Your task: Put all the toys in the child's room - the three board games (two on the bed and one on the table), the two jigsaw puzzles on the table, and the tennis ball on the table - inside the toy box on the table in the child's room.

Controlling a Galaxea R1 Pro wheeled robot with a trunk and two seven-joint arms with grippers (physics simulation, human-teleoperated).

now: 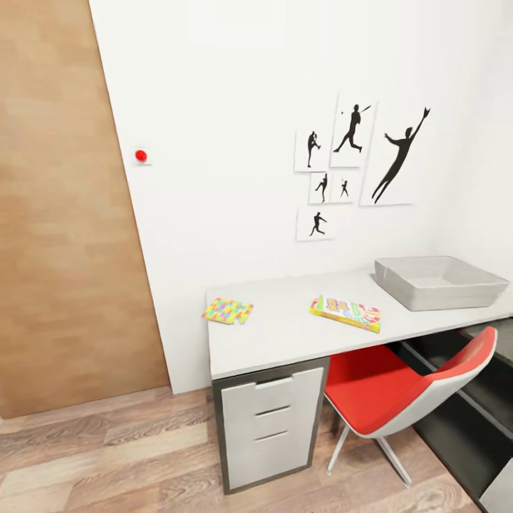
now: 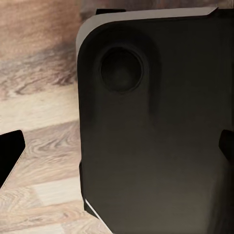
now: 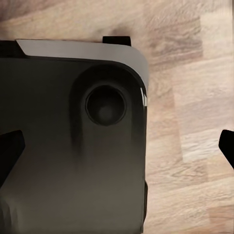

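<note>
Right gripper (image 3: 117, 146): dark fingertips (image 3: 10, 146) at opposite frame edges, spread wide, nothing between. Beneath the claw, robot's dark base (image 3: 73, 141) with round recess; wood plank floor (image 3: 195, 97) beside it.

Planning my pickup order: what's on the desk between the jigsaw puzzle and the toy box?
In the head view, one board game lies between jigsaw puzzle and toy box.

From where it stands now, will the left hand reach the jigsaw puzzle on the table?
Probably not yet. The left hand hangs over the robot's base and floor; the jigsaw puzzle lies unobstructed near the table corner.
</note>
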